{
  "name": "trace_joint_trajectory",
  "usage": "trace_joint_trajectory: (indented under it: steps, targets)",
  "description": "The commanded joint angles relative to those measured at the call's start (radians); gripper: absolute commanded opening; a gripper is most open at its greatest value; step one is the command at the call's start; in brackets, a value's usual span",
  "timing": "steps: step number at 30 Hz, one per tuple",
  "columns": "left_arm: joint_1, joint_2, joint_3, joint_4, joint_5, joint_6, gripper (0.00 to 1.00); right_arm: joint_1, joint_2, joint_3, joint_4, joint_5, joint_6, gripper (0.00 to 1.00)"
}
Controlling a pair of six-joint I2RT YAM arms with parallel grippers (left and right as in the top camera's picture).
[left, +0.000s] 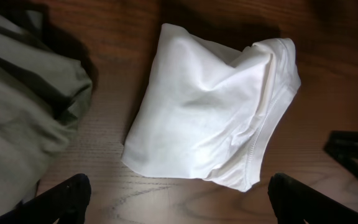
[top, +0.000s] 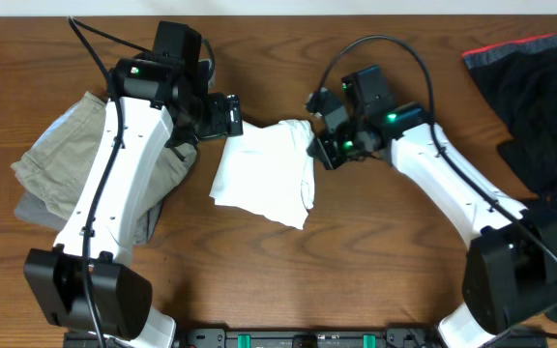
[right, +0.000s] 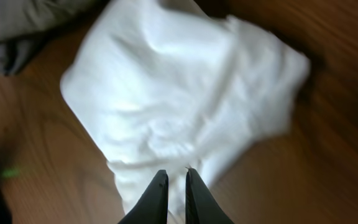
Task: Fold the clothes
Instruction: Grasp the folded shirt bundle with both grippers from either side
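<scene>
Right claw [right: 176, 177] over T-shirt [right: 179, 93] edge, table [right: 334, 162] beside

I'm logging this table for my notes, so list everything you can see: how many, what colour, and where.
white T-shirt: one, white, folded into a rough bundle, middle of the table.
khaki garment: one, khaki-beige, left side, partly under the left arm.
grey fabric: one piece, grey, showing beneath the khaki garment.
black garment: one, black with a red stripe, right edge.
table: one, brown wood.
left hand: one, black, open wide, above the shirt's upper left corner.
right hand: one, black, shut, at the shirt's upper right edge.
</scene>
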Motion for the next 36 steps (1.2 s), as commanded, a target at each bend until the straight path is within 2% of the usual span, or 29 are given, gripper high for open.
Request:
trace_joint_trajectory:
  steps: [1, 6, 10, 13, 16, 18, 22, 25, 26, 29, 32, 36]
  targets:
    - [0.006, 0.006, -0.013, 0.001, -0.013, 0.014, 0.93, 0.043, 0.067, 0.005, 0.039, 0.013, 0.025, 0.09]
    - [0.006, 0.006, -0.013, 0.000, -0.013, 0.014, 0.93, 0.049, 0.200, 0.005, 0.088, 0.123, 0.032, 0.09]
    - [0.006, 0.006, -0.013, -0.004, -0.013, 0.014, 0.93, -0.009, 0.238, 0.005, 0.042, 0.417, 0.185, 0.07]
    - [0.006, 0.006, -0.013, -0.012, -0.012, 0.040, 0.93, -0.070, 0.221, 0.014, -0.006, 0.496, 0.248, 0.07]
    - [-0.001, 0.006, -0.016, -0.023, -0.012, 0.094, 0.93, -0.129, 0.190, 0.027, -0.042, 0.391, 0.245, 0.08]
    - [-0.010, 0.006, -0.027, -0.022, -0.012, 0.129, 0.93, -0.148, 0.169, 0.027, -0.043, 0.237, 0.190, 0.09]
    - [-0.023, 0.020, -0.074, 0.013, -0.013, 0.187, 0.93, -0.145, 0.133, 0.027, -0.011, -0.184, -0.027, 0.13]
    - [-0.023, 0.039, -0.152, 0.105, -0.013, 0.187, 0.93, -0.114, 0.131, 0.027, 0.066, -0.425, -0.087, 0.13]
    - [-0.022, 0.045, -0.174, 0.132, -0.012, 0.187, 0.93, -0.104, 0.132, 0.027, 0.092, -0.440, -0.086, 0.13]
    - [-0.022, 0.074, -0.233, 0.210, 0.000, 0.187, 0.93, -0.062, 0.134, 0.027, 0.168, -0.336, -0.035, 0.11]
    - [-0.022, 0.102, -0.271, 0.265, 0.014, 0.187, 0.93, -0.016, 0.152, 0.026, 0.219, -0.044, 0.082, 0.11]
    - [-0.022, 0.147, -0.292, 0.302, 0.014, 0.200, 0.94, 0.021, 0.204, 0.026, 0.230, 0.177, 0.167, 0.12]
